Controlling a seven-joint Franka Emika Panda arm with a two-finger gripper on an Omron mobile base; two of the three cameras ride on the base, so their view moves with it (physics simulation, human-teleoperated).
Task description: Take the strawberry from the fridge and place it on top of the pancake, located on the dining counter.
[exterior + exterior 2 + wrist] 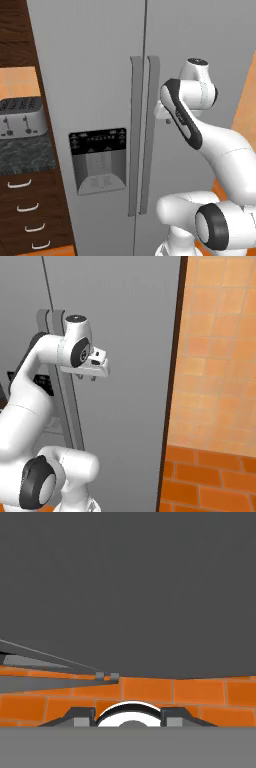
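The fridge (95, 65) stands right in front of me, tall and grey, with both doors shut. Its two long handles (143, 135) meet at the middle seam, and the black dispenser panel (97, 160) sits in the left door. My arm is raised before the right door. The gripper (86, 377) hangs just right of the handles, pointing down, open and holding nothing. In the hand view the gripper (129, 718) looks down along the grey door (128, 587) to the orange floor, with its fingertips (82, 717) wide apart. The strawberry, the pancake and the dining counter are out of view.
A silver toaster (22, 117) stands on a dark worktop (25, 155) left of the fridge, above wood drawers (27, 215). An orange tiled wall (220, 356) rises right of the fridge, and orange brick floor (210, 476) lies below it.
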